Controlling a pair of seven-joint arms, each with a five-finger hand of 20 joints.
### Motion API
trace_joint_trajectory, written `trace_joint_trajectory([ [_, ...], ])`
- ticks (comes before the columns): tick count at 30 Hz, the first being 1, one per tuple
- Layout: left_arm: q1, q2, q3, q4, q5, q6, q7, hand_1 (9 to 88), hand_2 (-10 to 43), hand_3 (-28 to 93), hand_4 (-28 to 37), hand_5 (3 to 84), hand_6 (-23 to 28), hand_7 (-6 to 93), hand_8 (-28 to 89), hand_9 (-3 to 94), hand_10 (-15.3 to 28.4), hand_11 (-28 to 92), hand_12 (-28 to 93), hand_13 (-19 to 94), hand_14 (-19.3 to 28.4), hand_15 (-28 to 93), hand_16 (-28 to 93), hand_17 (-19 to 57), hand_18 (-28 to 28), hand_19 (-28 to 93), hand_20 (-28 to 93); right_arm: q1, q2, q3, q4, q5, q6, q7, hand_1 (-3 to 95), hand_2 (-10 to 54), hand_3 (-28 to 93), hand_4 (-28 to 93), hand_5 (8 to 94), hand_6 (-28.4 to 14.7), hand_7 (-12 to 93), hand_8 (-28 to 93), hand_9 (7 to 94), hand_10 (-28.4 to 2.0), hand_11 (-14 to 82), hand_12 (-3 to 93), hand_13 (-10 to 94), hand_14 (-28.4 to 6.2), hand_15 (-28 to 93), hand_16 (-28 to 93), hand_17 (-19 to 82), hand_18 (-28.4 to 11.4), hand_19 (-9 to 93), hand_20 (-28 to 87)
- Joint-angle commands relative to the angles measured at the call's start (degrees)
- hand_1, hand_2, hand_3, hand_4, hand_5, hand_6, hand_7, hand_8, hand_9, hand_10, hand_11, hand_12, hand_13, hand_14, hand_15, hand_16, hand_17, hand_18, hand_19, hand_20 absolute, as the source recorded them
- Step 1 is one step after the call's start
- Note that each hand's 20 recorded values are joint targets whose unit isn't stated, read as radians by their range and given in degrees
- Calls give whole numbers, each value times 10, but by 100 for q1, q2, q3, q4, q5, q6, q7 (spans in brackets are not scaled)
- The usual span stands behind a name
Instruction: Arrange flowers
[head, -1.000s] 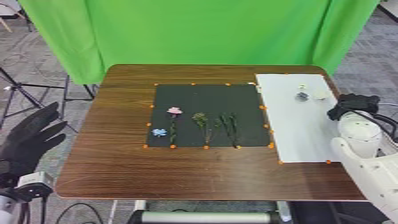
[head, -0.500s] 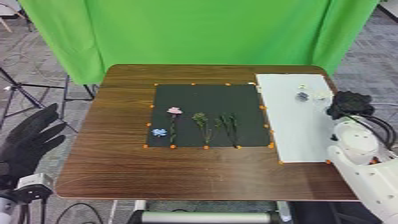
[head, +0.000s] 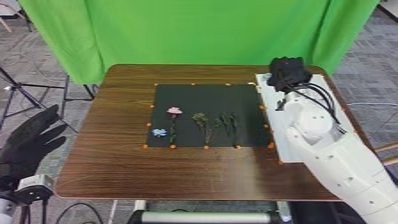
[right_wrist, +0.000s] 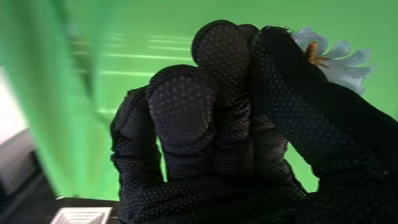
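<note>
Pale flower (right_wrist: 346, 65) is being pinched between thumb and narrowed fingers (right_wrist: 182, 105) of the right hand (head: 288, 70), near the far end of the white sheet (head: 285, 150). On the dark sheet (head: 244, 102) beside it, pink flower (head: 174, 110), blue flower (head: 159, 132), sprigs (head: 201, 119) and green stems (head: 230, 131) are being supported by the surface (head: 115, 165). Left hand (head: 25, 142) is being held off its left edge, fingers spread loosely.

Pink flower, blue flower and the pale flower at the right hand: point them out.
Pink flower (head: 174, 110): head view, on its bloom.
Blue flower (head: 159, 132): head view, on its petals.
Pale flower (right_wrist: 345, 73): right wrist view, on a petal.
</note>
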Motion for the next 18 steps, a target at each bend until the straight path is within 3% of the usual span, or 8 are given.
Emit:
trace_joint_trajectory([
  [1,22,-31,20,-24,18,35,-70,227,-34,703,-283,214,8,191,-96,176,86,118,184,141,116,186,46,-105,192,381,76,307,-891,-613,107,-286,-365,-330,457,-94,854,-265,683,26,518,24,854,-66,263,492,761,-53,648,293,281,-202,793,491],
  [18,-57,50,79,10,13,-7,-124,226,-37,705,-283,214,6,202,-102,178,85,125,183,144,115,190,43,-104,192,381,73,552,-1692,-1409,535,-599,-1036,-470,450,-95,859,-253,690,21,512,31,855,-70,264,490,760,-55,651,294,276,-205,792,495],
])
